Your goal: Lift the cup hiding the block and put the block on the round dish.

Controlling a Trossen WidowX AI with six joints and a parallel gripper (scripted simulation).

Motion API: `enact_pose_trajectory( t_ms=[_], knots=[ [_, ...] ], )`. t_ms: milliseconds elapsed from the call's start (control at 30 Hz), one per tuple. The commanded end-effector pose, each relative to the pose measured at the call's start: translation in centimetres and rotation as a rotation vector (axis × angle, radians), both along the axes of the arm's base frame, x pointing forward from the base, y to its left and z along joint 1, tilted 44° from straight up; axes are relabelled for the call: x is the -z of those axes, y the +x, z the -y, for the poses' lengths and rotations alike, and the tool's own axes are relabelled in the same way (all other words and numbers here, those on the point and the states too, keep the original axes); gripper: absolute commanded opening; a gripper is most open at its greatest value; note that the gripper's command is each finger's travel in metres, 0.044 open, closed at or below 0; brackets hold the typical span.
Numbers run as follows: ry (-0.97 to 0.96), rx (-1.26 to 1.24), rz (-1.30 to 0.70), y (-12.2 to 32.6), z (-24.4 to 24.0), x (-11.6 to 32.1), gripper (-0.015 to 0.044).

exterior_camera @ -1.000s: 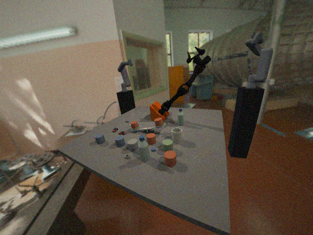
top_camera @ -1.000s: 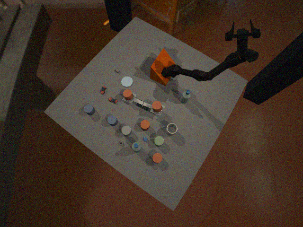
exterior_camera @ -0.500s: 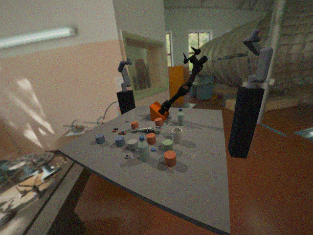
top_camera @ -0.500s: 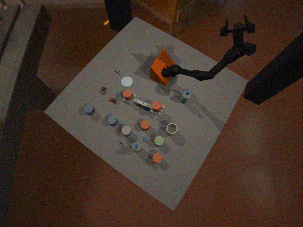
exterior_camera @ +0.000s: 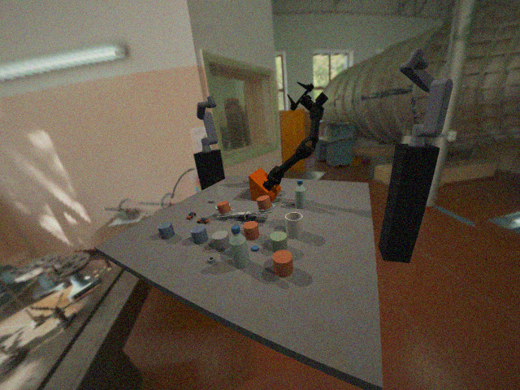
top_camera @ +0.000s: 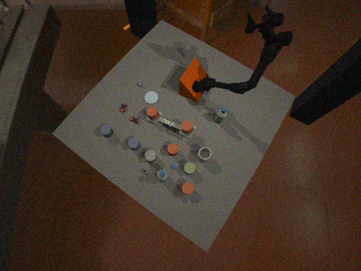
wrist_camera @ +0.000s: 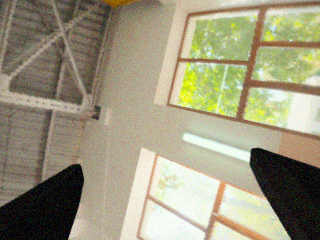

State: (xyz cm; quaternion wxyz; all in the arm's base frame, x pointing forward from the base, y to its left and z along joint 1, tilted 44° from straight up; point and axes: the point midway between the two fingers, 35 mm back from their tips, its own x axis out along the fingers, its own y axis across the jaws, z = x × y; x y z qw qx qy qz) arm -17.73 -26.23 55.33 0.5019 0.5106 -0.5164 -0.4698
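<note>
Balance (top_camera: 166,122) (exterior_camera: 245,214): see orange cups (top_camera: 152,113) (top_camera: 186,127) (exterior_camera: 223,206) (exterior_camera: 263,202) upright, one per end. Cannot see block; cannot tell which cup hides it. Find dish (top_camera: 150,97) just beside one end of balance, with no cup above. Find toy cars (top_camera: 123,107) (top_camera: 134,119) (exterior_camera: 191,215) (exterior_camera: 202,220) near same end. High above balance and well off to side, see gripper (top_camera: 256,11) (exterior_camera: 293,89) (wrist_camera: 167,164), jaws wide apart, gripping nothing.
</note>
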Motion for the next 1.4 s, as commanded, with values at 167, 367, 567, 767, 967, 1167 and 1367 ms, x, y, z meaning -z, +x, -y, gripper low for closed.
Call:
enact_pose_trajectory(
  t_ms=[167,367,567,767,967,1167,1367],
  knots=[
    [0.107,-0.151,-0.126,1.5,4.5,6.1,0.0440],
    [0.163,-0.269,-0.220,3.6,7.0,10.1,0.0440],
    [0.206,-0.398,-0.317,6.2,8.9,14.1,0.0440],
    [0.232,-0.542,-0.418,9.4,10.2,18.1,0.0440],
    [0.242,-0.695,-0.519,12.9,10.8,22.0,0.0440],
    [0.232,-0.858,-0.618,16.7,10.6,25.7,0.0440],
    [0.203,-1.029,-0.712,20.5,9.6,29.3,0.0440]
  ],
)
